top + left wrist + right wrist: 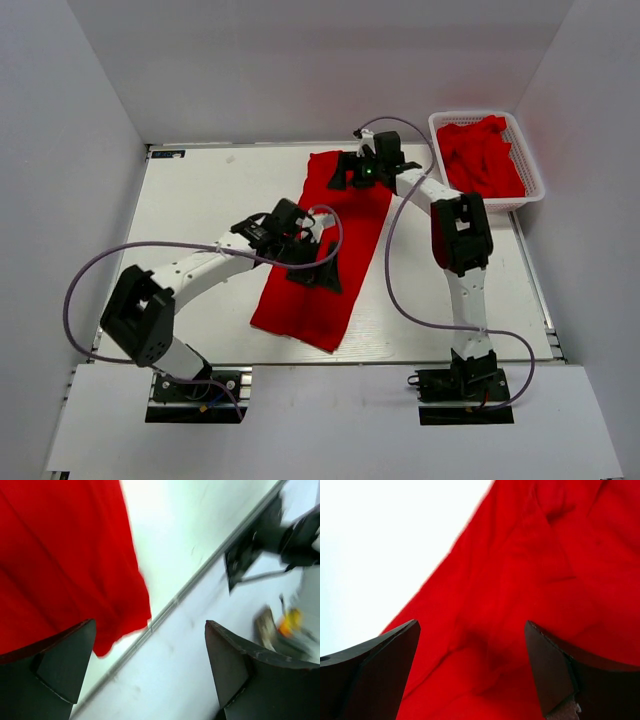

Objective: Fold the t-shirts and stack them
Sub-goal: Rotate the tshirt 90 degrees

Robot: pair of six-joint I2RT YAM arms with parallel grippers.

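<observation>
A red t-shirt [325, 250] lies folded into a long strip on the white table, running from far centre to near centre. My left gripper [325, 268] is open above the strip's near half; the left wrist view shows the shirt's near corner [65, 565] and bare table between the fingers. My right gripper [345, 172] is open over the strip's far end, and the right wrist view shows wrinkled red cloth [530, 580] between its fingers. More red t-shirts [483, 155] lie bunched in the basket.
A white mesh basket [532, 170] stands at the far right corner of the table [210, 190]. White walls close in the left, far and right sides. The right arm's base [260, 545] shows in the left wrist view.
</observation>
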